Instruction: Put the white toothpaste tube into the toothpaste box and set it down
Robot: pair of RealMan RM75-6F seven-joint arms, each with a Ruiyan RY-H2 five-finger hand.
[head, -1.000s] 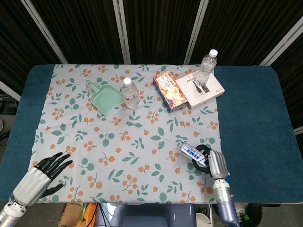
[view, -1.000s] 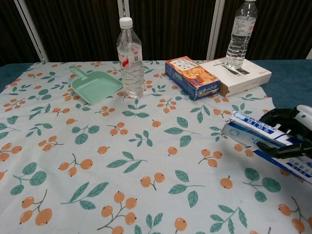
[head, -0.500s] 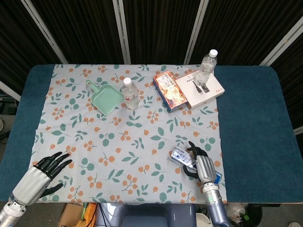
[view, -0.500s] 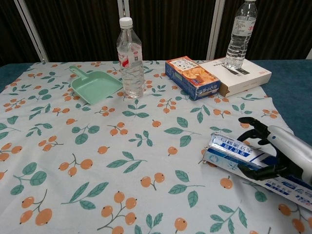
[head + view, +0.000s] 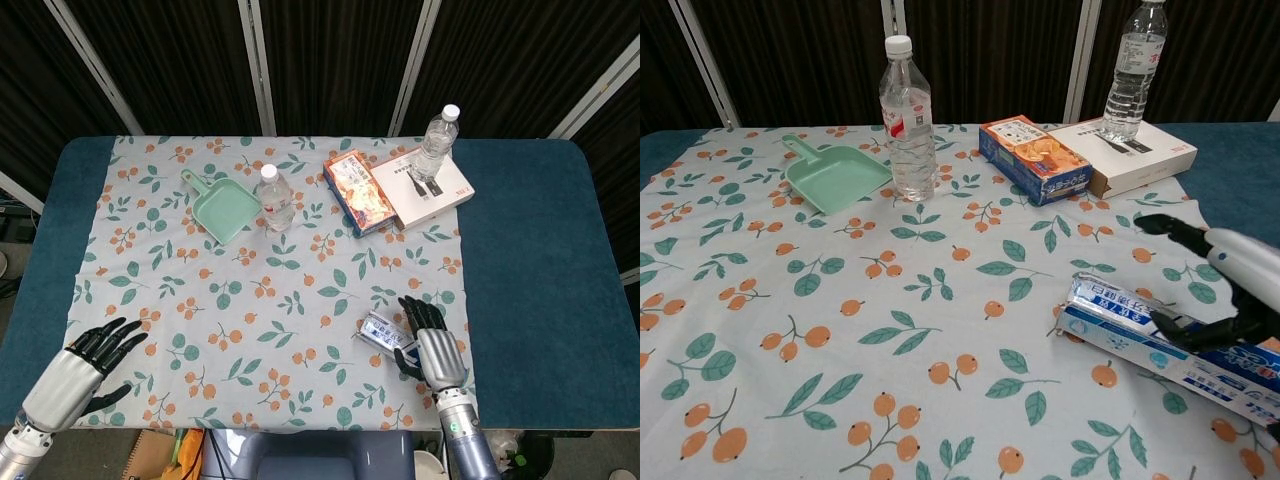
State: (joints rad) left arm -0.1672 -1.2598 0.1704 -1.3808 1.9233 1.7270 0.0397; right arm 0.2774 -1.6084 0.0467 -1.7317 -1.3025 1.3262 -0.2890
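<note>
The blue-and-white toothpaste box (image 5: 378,329) (image 5: 1140,332) lies flat on the floral cloth at the front right, its open end pointing left. My right hand (image 5: 432,345) (image 5: 1236,280) hovers over the box's right part with its fingers spread and lifted off the top. Only the thumb stays close to the box's side. No white toothpaste tube shows outside the box. My left hand (image 5: 82,362) rests open at the front left edge of the cloth, holding nothing, and does not appear in the chest view.
A green dustpan (image 5: 225,208) (image 5: 835,175) and a water bottle (image 5: 275,198) (image 5: 908,120) stand at the back centre-left. A snack box (image 5: 357,192) (image 5: 1033,158) sits beside a white flat box (image 5: 422,188) (image 5: 1140,152) with a second bottle (image 5: 437,140) (image 5: 1135,70) on it.
My right hand carried the toothpaste box left and down onto the cloth, then lifted its fingers off it. The left hand barely moved.
</note>
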